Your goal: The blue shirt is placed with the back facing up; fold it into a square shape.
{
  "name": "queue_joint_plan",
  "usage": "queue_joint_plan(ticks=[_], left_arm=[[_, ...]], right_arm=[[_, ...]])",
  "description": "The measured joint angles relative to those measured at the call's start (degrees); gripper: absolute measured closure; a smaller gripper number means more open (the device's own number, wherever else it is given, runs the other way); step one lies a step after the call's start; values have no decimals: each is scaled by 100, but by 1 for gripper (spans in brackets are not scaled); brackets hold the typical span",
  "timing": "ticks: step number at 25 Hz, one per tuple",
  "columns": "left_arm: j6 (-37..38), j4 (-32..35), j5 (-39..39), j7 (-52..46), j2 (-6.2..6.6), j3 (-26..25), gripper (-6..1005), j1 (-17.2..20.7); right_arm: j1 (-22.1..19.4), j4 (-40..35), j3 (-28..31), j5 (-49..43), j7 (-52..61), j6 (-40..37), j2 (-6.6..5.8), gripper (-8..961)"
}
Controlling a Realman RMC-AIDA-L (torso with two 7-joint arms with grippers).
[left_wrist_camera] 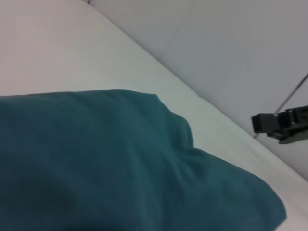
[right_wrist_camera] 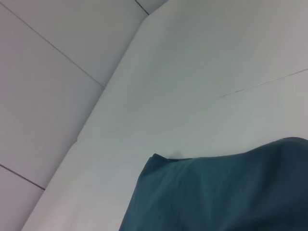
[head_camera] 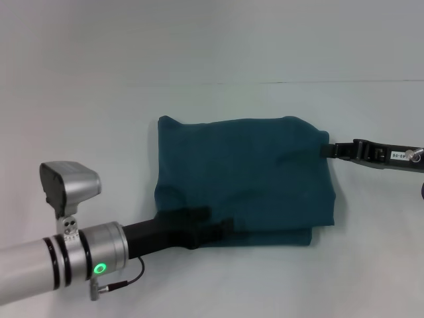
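Note:
The blue shirt [head_camera: 245, 179] lies folded into a rough rectangle on the white table, with a second layer showing along its near edge. My left gripper [head_camera: 222, 226] rests low over the shirt's near left corner, its black body overlapping the cloth. My right gripper [head_camera: 326, 151] reaches in from the right and meets the shirt's far right edge. The left wrist view shows the shirt [left_wrist_camera: 96, 163] filling the lower frame, with the right gripper [left_wrist_camera: 257, 124] farther off. In the right wrist view only a corner of the shirt [right_wrist_camera: 226, 192] shows.
White table [head_camera: 99, 119] spreads around the shirt on all sides, with a thin seam line [head_camera: 298, 82] across its far part. A pale wall stands behind it. My left arm's silver forearm [head_camera: 59, 258] fills the near left corner.

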Motion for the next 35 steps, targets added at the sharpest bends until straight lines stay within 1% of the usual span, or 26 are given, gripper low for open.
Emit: queue_joint_plan(ticks=[4,7,9,10,11,12,16,19,24,31,35], left_arm=[[457,358,138,-140,10,4,264,185],[1228,759,72,-134,14,-93,264,384],[1522,923,-26,-102,15,-195,265,459],[1534,968,-114,-78,15,-266,265,482],[1350,975,-250,-46,14,-339,265,488],[1350,975,-250,-46,14,-339,265,488],[723,846,-324,-30,-2,-327,266,438],[486,786,-297,-29,-3,-297,266,428],[434,769,-214,-37,3,-273,264,486],[434,803,227,-72,15,-277,262,533],[436,968,341,-234,22,-281,261,618]], right_arm=[[-2,0,0,0,2,-1,-4,890],[-2,0,0,3,3,-13,1,887],[-2,0,0,10,-1,-21,3,885],[-2,0,0,13,-7,-23,6,884],[-2,0,0,17,-11,-26,9,883],[-2,0,0,17,-13,-25,12,883],[-2,0,0,16,-16,-21,15,879],[-1,0,9,12,-3,-8,16,876],[-2,0,7,12,4,1,2,871],[12,0,6,22,-2,1,-10,864],[17,0,3,24,-1,1,-19,860]])
